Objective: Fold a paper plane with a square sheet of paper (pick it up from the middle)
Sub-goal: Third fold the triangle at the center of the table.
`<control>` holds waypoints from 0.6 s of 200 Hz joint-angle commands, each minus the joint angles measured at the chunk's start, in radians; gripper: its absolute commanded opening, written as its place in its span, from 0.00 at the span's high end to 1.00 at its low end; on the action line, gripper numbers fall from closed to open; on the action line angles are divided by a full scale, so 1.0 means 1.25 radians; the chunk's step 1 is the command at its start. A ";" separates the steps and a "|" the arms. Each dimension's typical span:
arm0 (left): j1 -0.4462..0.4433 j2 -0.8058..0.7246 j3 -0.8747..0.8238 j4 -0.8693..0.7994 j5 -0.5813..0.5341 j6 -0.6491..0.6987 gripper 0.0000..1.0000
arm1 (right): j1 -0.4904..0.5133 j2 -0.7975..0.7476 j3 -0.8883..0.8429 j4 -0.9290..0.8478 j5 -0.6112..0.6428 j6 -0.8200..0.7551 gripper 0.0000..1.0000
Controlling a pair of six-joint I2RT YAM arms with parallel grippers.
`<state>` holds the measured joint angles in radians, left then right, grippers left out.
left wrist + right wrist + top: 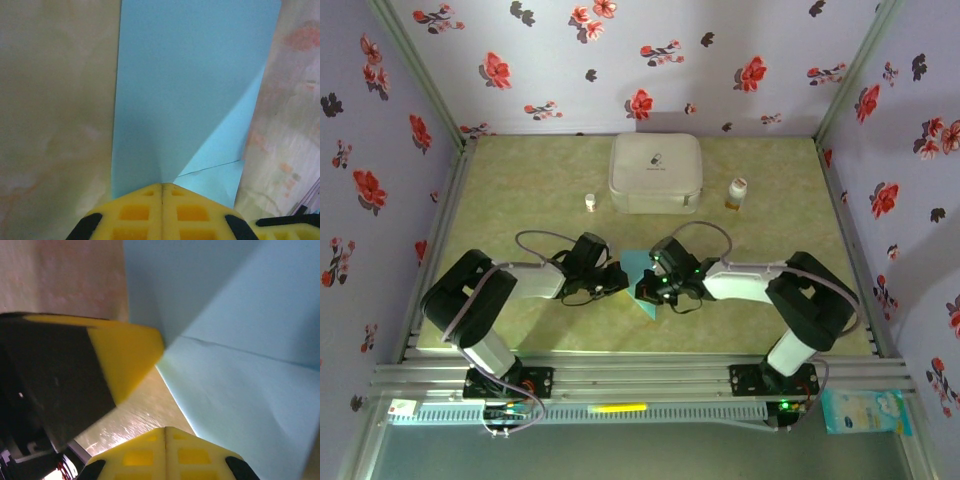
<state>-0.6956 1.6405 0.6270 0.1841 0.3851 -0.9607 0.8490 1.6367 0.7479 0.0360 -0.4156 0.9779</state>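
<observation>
Arms (535, 280) hide much blue paper (638, 265) (creased, apparently); white case (655, 172) beyond.

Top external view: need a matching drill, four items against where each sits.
Items:
1. white rounded case
2. light blue paper
3. small white-capped bottle
4. blue packet

Places:
A. off the table, near right corner
B. table centre
C. far side, centred
D. just right of the case

Pairs: 1-C, 2-B, 3-D, 4-A
</observation>
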 commanded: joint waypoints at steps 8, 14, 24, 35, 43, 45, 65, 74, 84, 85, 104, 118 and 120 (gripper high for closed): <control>0.001 0.009 -0.019 -0.071 -0.035 0.024 1.00 | -0.002 0.068 0.033 0.013 -0.012 -0.008 0.94; 0.002 0.009 -0.018 -0.071 -0.035 0.025 1.00 | -0.001 0.080 0.035 0.015 -0.016 -0.008 0.94; 0.002 0.011 -0.016 -0.073 -0.036 0.025 1.00 | 0.002 0.089 0.025 0.020 -0.013 -0.004 0.94; 0.002 0.010 -0.016 -0.073 -0.036 0.024 1.00 | 0.003 0.084 0.004 0.022 -0.001 0.003 0.94; 0.003 0.008 -0.017 -0.079 -0.039 0.024 1.00 | 0.004 0.076 -0.016 0.031 -0.003 0.010 0.94; 0.001 0.008 -0.017 -0.080 -0.041 0.023 1.00 | 0.004 0.072 -0.021 0.033 -0.003 0.011 0.94; 0.003 0.011 -0.016 -0.094 -0.048 0.026 1.00 | 0.005 0.029 -0.063 0.039 0.003 0.024 0.93; 0.003 0.015 -0.014 -0.100 -0.048 0.027 1.00 | 0.005 0.010 -0.081 0.036 0.005 0.024 0.92; 0.003 0.018 -0.011 -0.107 -0.048 0.031 1.00 | 0.006 -0.010 -0.100 0.033 0.005 0.022 0.92; 0.003 0.018 -0.011 -0.107 -0.048 0.032 1.00 | 0.006 -0.012 -0.102 0.033 0.005 0.022 0.92; 0.004 0.020 -0.009 -0.112 -0.049 0.035 1.00 | 0.006 -0.039 -0.141 0.040 0.000 0.027 0.92; 0.004 0.021 -0.011 -0.109 -0.051 0.032 1.00 | 0.006 -0.059 -0.175 0.053 0.003 0.036 0.91; 0.004 0.020 -0.011 -0.108 -0.051 0.032 1.00 | 0.006 -0.062 -0.179 0.055 0.003 0.036 0.91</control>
<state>-0.6956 1.6405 0.6296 0.1757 0.3843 -0.9535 0.8497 1.5951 0.5938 0.1379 -0.4229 1.0016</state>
